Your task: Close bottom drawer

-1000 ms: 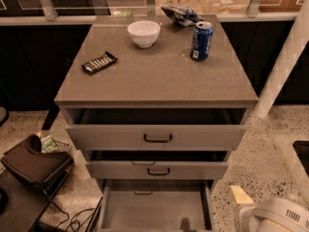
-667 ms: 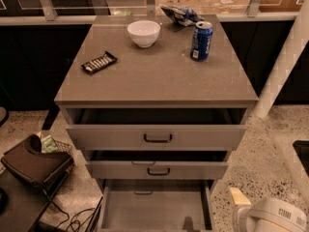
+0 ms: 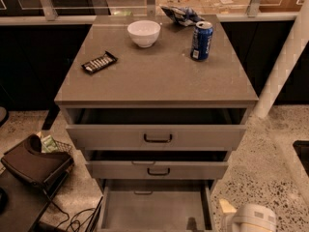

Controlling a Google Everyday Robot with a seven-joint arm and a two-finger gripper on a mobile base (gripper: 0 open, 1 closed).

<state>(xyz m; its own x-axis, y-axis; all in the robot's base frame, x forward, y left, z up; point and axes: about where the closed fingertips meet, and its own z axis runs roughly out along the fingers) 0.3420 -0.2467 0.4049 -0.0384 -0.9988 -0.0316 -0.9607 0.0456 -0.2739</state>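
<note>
Bottom drawer (image 3: 154,210) is pulled fully out and not yet closed. The gripper (image 3: 247,220) sits low to its right, apart, probably positioned to push. Its grip state cannot be told.

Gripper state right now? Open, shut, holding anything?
Gripper: at the bottom right edge of the view, beside the pulled-out bottom drawer; open, shut or holding cannot be told.

We read no text anywhere: markings on the blue can (image 3: 202,40), the dark wrapper (image 3: 99,62) and the gripper (image 3: 250,219), lower right of frame, aren't legible.
</note>
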